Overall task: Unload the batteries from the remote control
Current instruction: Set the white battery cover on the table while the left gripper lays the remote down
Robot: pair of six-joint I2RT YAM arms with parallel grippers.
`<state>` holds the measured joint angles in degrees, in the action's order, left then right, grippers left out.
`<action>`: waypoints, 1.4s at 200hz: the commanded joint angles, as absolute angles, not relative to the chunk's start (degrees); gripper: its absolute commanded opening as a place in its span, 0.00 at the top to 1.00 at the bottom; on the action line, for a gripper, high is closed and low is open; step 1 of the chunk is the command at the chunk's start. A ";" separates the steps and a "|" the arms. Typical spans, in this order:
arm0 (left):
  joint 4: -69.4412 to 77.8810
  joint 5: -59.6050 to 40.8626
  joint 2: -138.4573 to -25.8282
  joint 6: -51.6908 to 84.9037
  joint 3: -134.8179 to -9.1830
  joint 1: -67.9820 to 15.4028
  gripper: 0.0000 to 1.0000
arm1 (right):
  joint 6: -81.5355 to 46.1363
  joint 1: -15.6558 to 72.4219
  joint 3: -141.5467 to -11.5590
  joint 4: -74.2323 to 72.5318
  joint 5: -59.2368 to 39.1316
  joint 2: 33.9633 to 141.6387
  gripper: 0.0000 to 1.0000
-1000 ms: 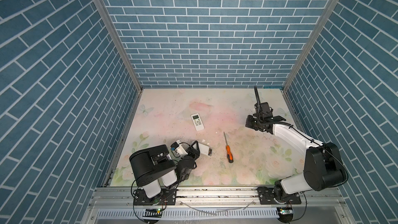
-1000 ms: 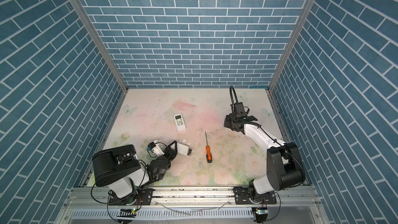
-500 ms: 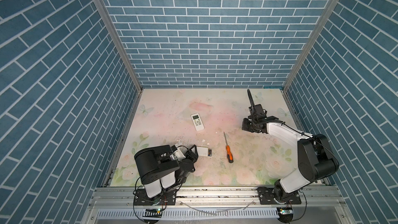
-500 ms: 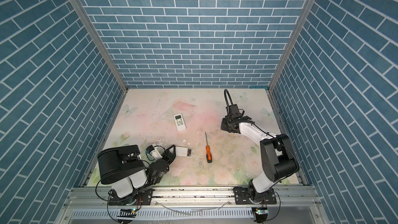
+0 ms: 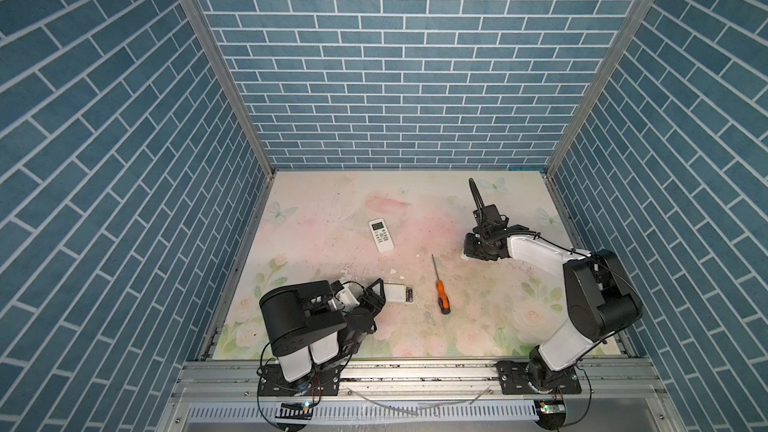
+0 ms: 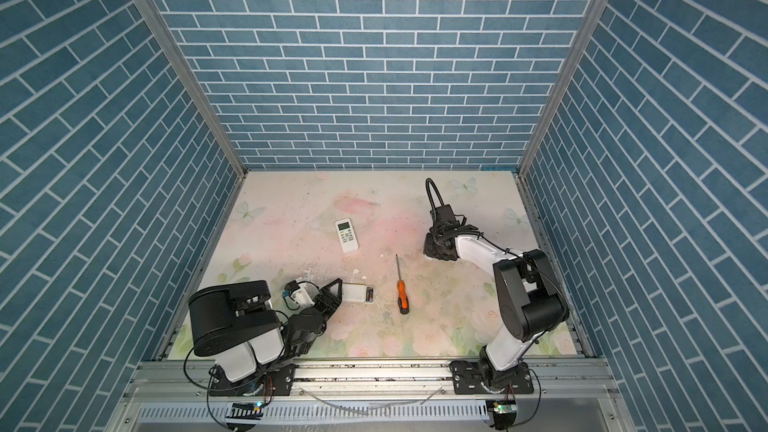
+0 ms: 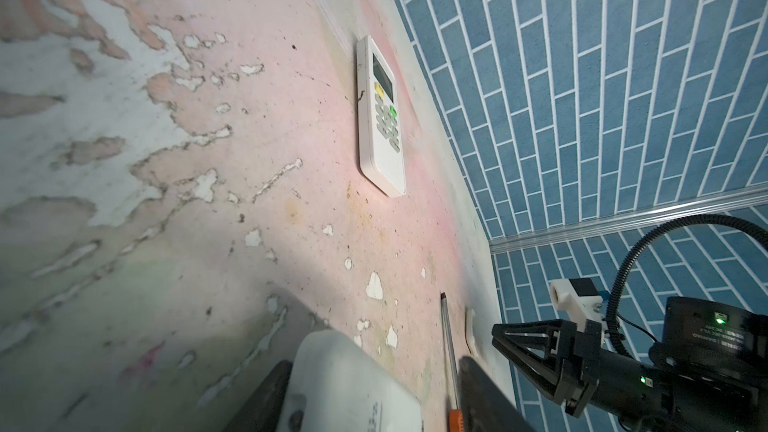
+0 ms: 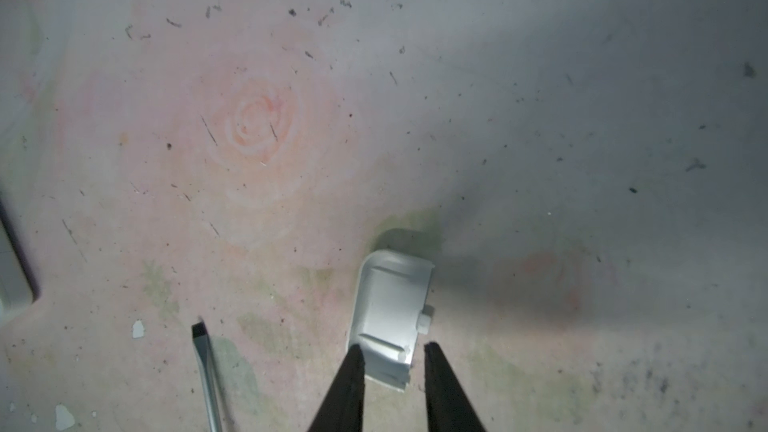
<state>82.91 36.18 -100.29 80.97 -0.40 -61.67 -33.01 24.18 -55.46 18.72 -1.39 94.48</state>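
White plastic battery cover [image 8: 390, 309] is now laid flat on the worktop [image 5: 332, 209], beyond the tip of the orange screwdriver [image 5: 440, 290], on the right arm's side. The right end effector [image 8: 395, 346] was shut a few seconds ago and its jaws are now parted a little. One fingertip overlaps the cover's near end and a gap shows at the other, so the cover is judged released, not held.

The left end effector [image 5: 376, 295] has also been opened wider. The face-down remote control [image 5: 397, 293] lies just beside the screwdriver's handle, on the left arm's side. Its near end sits between the fingers with a gap on one side, so nothing is clamped.

The batteries [image 5: 408, 294] are seen in the uncovered compartment, at the remote's end nearest the screwdriver. Their count cannot be told. A second remote [image 5: 381, 235], face up, lies past the screwdriver's tip and is untouched.

For the task, cover removal is judged finished and both end effectors are freed. Battery extraction is not yet begun.
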 commanded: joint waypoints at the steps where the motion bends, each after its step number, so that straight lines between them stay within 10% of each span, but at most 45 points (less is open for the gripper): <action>1: 80.43 33.19 -101.60 81.48 2.49 -62.66 0.35 | -34.66 25.04 -56.48 19.81 0.12 93.54 0.70; 165: 77.16 36.01 -112.21 96.98 -1.73 -71.74 0.25 | -35.51 36.27 -54.92 33.22 5.95 75.18 0.68; 280: 56.86 45.39 -98.18 99.25 -1.31 -70.59 0.21 | -34.82 36.82 -58.45 33.74 5.26 75.37 0.68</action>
<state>78.28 41.98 -100.07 102.10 -2.76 -71.09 -33.82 36.51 -55.55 31.99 4.71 75.31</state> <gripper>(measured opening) 0.785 0.319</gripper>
